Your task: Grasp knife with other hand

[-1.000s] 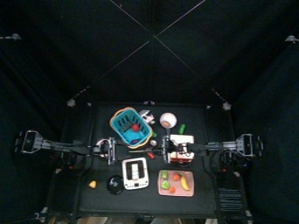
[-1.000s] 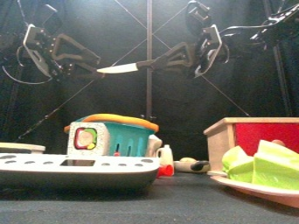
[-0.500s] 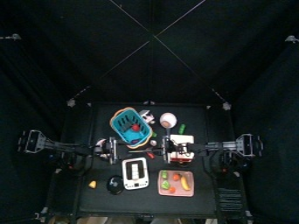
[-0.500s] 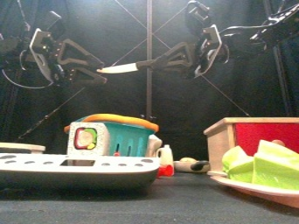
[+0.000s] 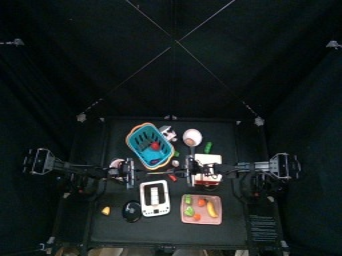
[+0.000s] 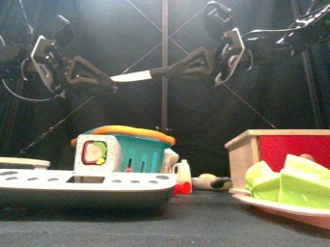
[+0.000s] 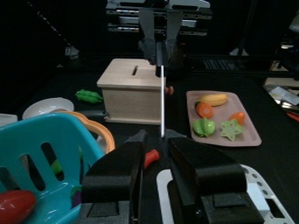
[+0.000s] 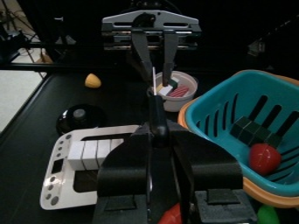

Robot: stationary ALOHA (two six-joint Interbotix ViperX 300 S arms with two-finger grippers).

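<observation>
I am running a robot lab cell, not any home or kitchen: black curtains (image 5: 171, 50) close in a small black worktop (image 5: 234, 205) on all sides but the front, and crossed lines run overhead to the pen's corners. Two black arms (image 6: 58, 63) hang over it from left and right, which only a test rig has. What lies on the worktop is toy stuff laid out as props: a turquoise play basket (image 6: 123, 154) with an orange rim, a wooden box (image 6: 277, 150) with a red face, a plate of plastic food (image 5: 201, 208), a white toy cooktop (image 6: 84, 185).
</observation>
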